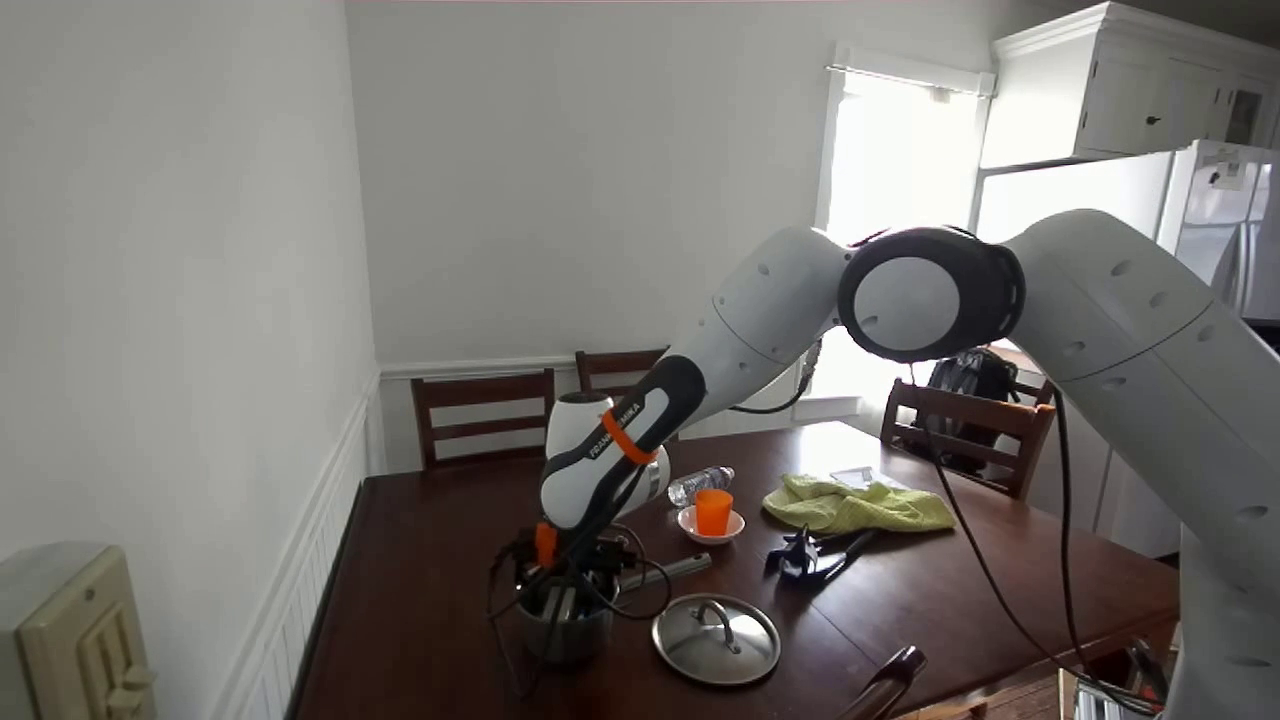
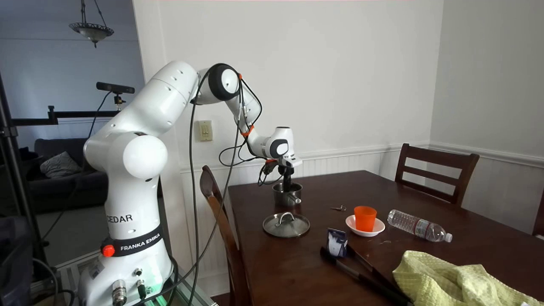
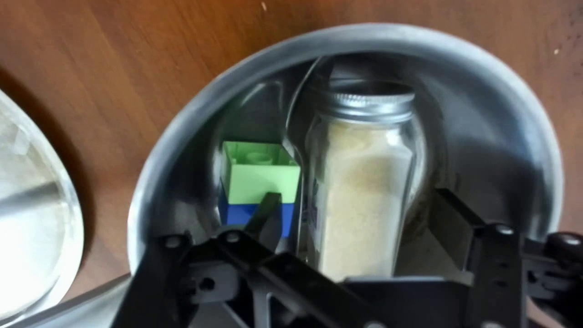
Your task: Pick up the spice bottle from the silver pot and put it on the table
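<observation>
In the wrist view, the bottle (image 3: 364,196) was inside the pot (image 3: 387,37) on the desk (image 3: 114,68), long axis running up and down, cap (image 3: 375,105) pointing up; the tool (image 3: 359,205) stood wide, fingers (image 3: 448,223) left and right.

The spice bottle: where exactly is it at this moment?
In the wrist view, the spice bottle is inside the silver pot, right of the light green toy brick and between the open fingers.

White arm (image 2: 146,114) up from its base (image 2: 123,265), arched in both exterior views: elbow (image 1: 908,305) high, forearm (image 1: 755,315) sloping down, wrist (image 2: 282,138) low. Gripper (image 3: 357,200) beneath the wrist, pointing downward. Wrist view: two dark fingers (image 3: 451,232) spread well apart, facing each other across the gap
</observation>
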`<state>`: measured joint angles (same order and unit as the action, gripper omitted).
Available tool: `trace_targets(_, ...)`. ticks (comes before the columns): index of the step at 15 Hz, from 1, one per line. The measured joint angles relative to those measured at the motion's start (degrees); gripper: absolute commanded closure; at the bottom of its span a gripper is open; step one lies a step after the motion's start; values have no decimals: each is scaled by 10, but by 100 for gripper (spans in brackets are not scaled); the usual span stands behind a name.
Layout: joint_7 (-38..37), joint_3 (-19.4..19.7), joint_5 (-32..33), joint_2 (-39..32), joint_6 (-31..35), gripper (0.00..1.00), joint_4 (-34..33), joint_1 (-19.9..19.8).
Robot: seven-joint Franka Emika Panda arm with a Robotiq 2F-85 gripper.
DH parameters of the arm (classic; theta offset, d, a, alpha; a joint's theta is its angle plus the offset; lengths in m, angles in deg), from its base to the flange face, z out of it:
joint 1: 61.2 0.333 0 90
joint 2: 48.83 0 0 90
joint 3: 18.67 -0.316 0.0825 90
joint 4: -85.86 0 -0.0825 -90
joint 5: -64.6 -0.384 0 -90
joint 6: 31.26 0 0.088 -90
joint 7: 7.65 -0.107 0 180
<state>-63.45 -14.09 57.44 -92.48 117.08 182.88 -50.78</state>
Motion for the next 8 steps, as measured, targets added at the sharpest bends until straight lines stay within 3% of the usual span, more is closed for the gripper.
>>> trace_targets(1,0,-1,0,-4,5,42,-5,0)
trace_targets(6,0,-3,0,-18,13,77,-24,0)
trace_targets(8,0,-3,0,-19,13,77,-26,0)
